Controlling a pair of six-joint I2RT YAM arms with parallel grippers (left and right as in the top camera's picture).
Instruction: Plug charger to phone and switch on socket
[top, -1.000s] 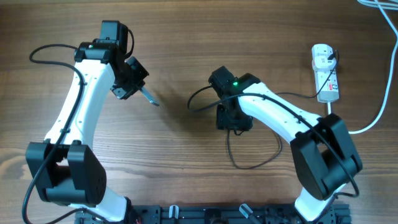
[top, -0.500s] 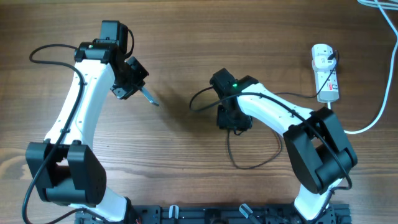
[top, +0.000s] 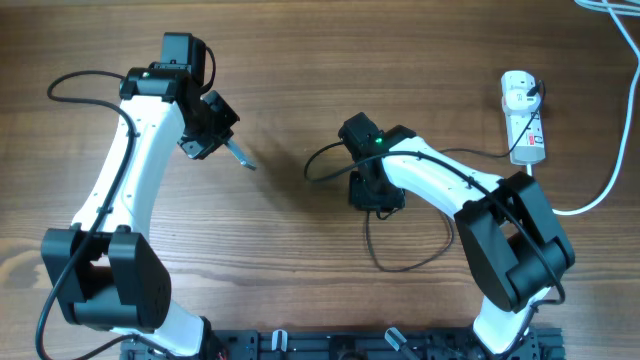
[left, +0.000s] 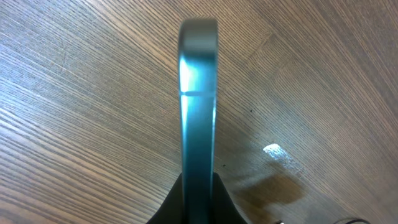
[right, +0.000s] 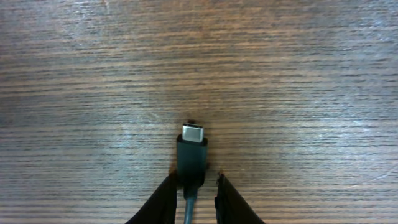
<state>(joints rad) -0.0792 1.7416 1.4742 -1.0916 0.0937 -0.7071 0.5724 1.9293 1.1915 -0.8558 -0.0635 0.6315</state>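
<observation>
Under my right wrist, seen from above: the charger (right: 191, 157) connector is hidden by my own arm. Only the right wrist view shows it, lying on the wooden surface (top: 300, 60).
Hard to make out: the phone (left: 198, 106) shows only its thin teal edge and no screen, and I cannot tell whether it touches the wood. On the socket (top: 526, 125) the switch is too small to read.
Cut off: the white cord (top: 590, 205) runs out of the picture at the right edge.
Count: two arms, two claws, one phone, one charger, one socket, one white cord.
State of left claw (left: 198, 208): clamped on the phone's near end, holding it on edge.
State of right claw (right: 194, 200): the fingers (right: 163, 202) stand close on either side of the connector's rear. A sliver of wood shows beside one of them, so I cannot tell whether the grip is made.
Phone axis: the long axis runs straight out from my left claw, toward the middle of the surface.
Charger axis: the connector lies in line with my right claw, its metal tip pointing away from it.
Socket axis: it lies lengthwise away from my base, at the far right, well apart from both claws.
</observation>
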